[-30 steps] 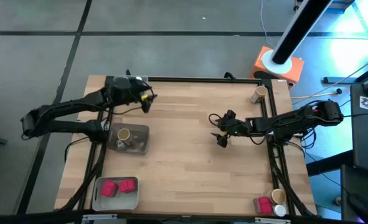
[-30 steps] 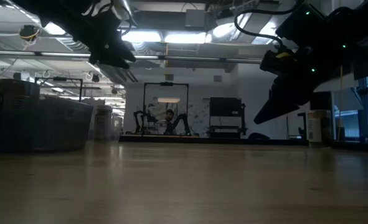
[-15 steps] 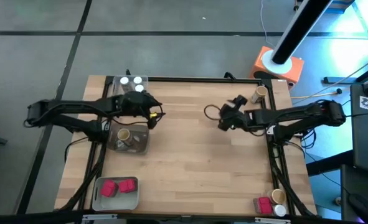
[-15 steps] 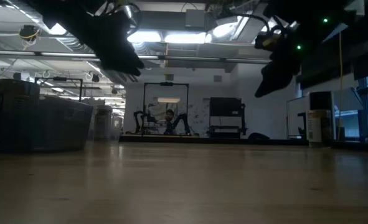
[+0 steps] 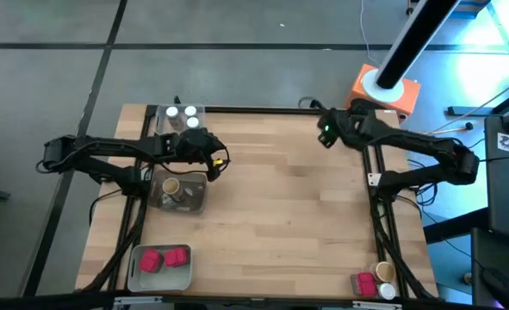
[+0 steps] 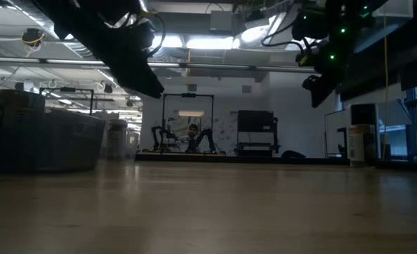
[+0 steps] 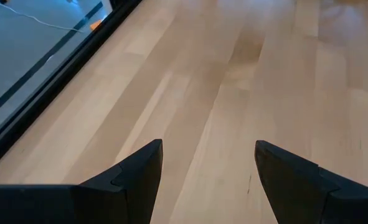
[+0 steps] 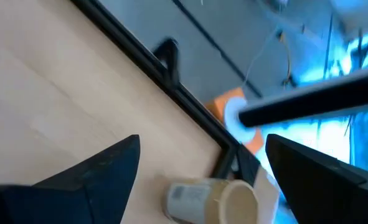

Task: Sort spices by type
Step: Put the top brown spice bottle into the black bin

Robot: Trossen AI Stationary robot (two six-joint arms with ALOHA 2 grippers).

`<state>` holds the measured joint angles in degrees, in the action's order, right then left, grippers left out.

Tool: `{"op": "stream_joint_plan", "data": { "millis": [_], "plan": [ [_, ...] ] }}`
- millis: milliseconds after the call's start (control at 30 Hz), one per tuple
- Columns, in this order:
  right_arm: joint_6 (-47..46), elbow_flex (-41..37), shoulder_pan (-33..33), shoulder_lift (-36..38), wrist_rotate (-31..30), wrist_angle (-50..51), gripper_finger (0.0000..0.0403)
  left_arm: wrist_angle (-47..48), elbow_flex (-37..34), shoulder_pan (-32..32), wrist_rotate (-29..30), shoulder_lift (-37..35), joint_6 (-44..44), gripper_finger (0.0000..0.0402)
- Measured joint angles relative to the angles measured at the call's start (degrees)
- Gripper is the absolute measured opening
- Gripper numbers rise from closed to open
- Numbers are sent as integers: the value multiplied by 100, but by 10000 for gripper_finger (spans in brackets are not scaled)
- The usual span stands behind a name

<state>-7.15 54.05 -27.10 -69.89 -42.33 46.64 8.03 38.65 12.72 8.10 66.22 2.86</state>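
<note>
My left gripper [image 5: 216, 164] [image 7: 208, 149] hangs open above bare wood, just beyond the far right corner of a clear tray [image 5: 195, 203] that holds a tan-lidded jar [image 5: 171, 185]. Up near the table's far right corner, my right gripper [image 5: 325, 132] [image 8: 199, 146] is open too. Ahead of its fingers a tan-lidded jar [image 8: 212, 198] [image 6: 361, 144] stands on the wood by the table's frame. Three white-lidded jars [image 5: 182, 110] stand at the far left corner. Two red boxes [image 5: 164, 258] lie in a grey tray [image 5: 135, 277] at the near left.
At the near right corner stand a red box [image 5: 363, 282], a tan-lidded jar [image 5: 385, 272] and a white-lidded one [image 5: 388, 291]. A black frame [image 5: 271, 109] runs along the table's edges. The middle of the tabletop [image 5: 280, 207] is bare wood.
My right gripper has risen from the middle right of the table and swung toward the far right corner, tipping up from pointing steeply down. My left gripper has moved from the far left corner toward the near edge and down, to beside the clear tray. Both stay open.
</note>
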Motion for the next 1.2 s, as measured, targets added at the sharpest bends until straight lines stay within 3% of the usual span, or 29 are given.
{"op": "stream_joint_plan", "data": {
  "millis": [267, 500, 1200],
  "plan": [
    [16, 580, -1396, -55, 1198, 811, 344, -20, 0, 1, 0, 0, -79, 237],
    [72, 907, -2198, -590, 1396, 1680, 344, -128, 0, 1, 0, 0, -95, 237],
    [-454, 944, -2283, -1837, 1089, 2135, 344, -121, -5, 1, 0, -7, -131, 237]
  ]
}}
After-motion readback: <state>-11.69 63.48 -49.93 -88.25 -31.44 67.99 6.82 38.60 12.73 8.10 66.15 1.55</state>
